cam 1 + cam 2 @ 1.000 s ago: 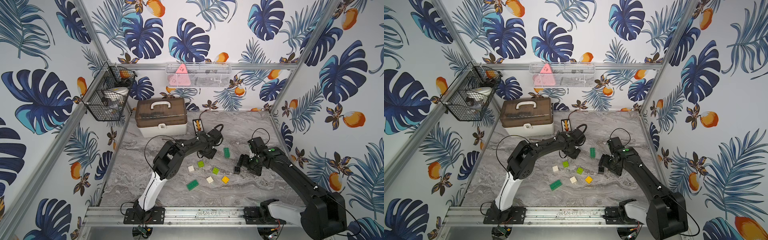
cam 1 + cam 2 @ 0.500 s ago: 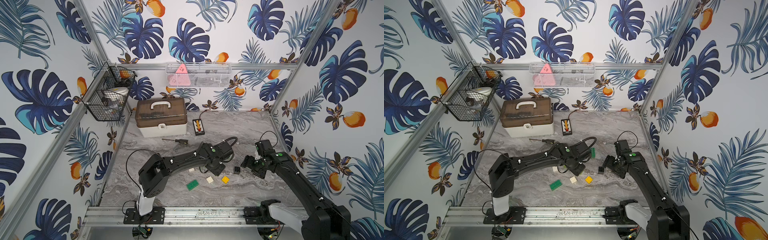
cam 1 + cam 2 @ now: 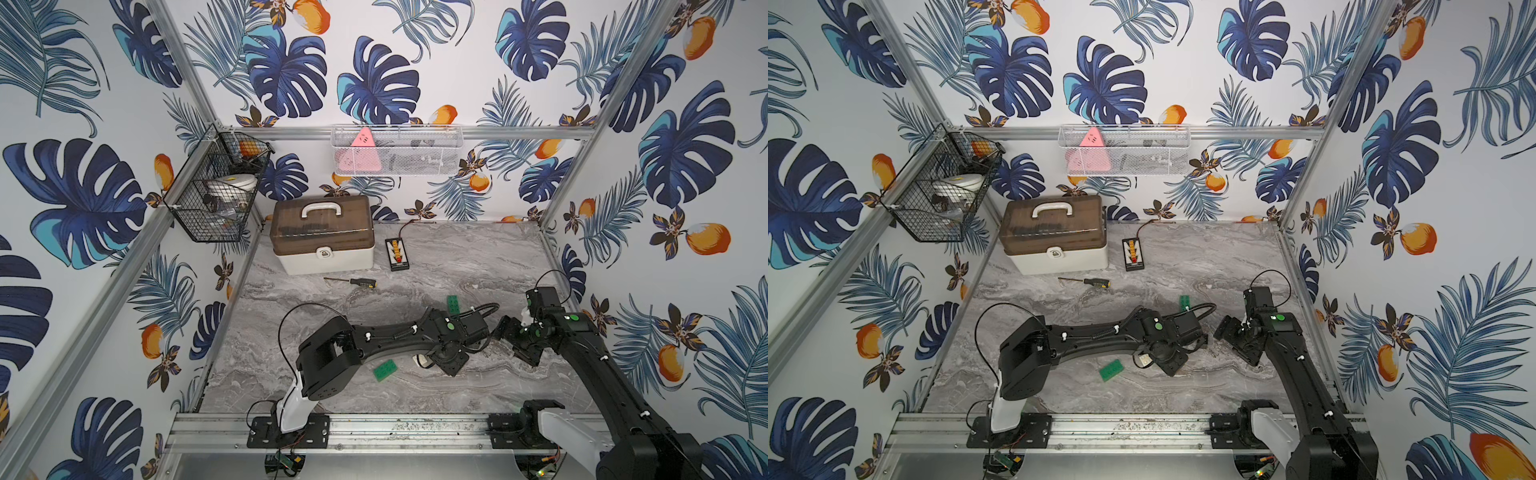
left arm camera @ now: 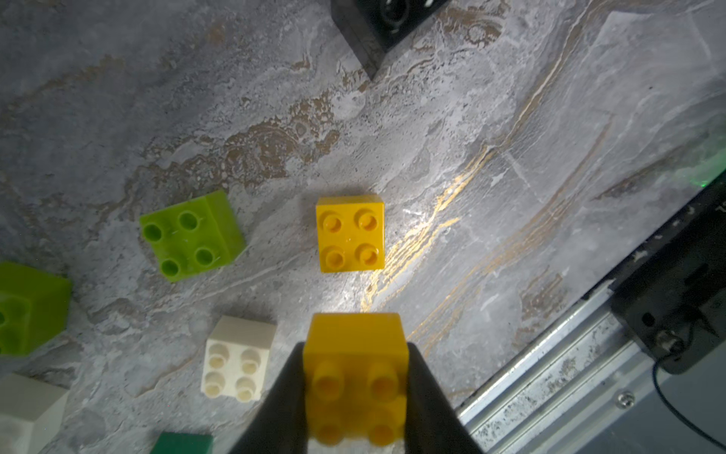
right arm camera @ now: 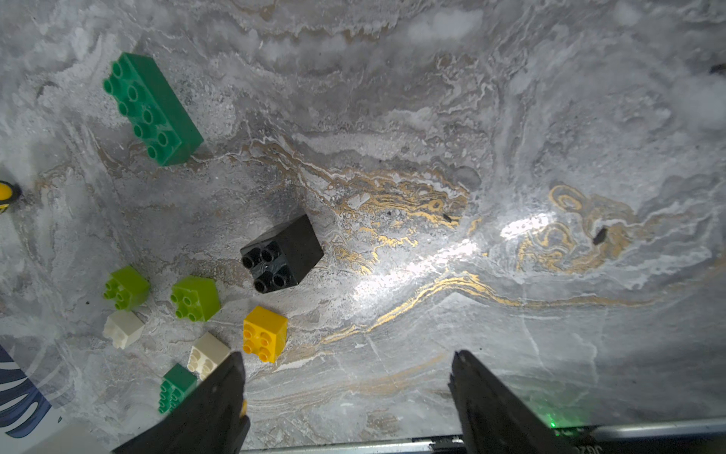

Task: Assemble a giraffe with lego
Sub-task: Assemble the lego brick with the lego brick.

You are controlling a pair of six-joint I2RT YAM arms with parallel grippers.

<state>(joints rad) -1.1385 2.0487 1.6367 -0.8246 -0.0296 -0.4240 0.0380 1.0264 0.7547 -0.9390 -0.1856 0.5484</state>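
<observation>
Left fingers [image 4: 283, 405] clamped on a yellow brick [image 4: 355, 353]. Second yellow [image 4: 349, 234] and black brick [image 5: 282, 254] lie loose on the surface [image 4: 510, 118]; nothing joined yet. Right fingers [image 5: 212, 401] apart, empty. My worries: pressing onto an unbraced brick may skid it away, and the two sets of fingers work close enough to clash.

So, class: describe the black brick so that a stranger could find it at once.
Find the grey marble tabletop. Next to the loose yellow brick, not touching it, sits the black brick. No other brick is black: the lime bricks and white bricks nearby are bright.
</observation>
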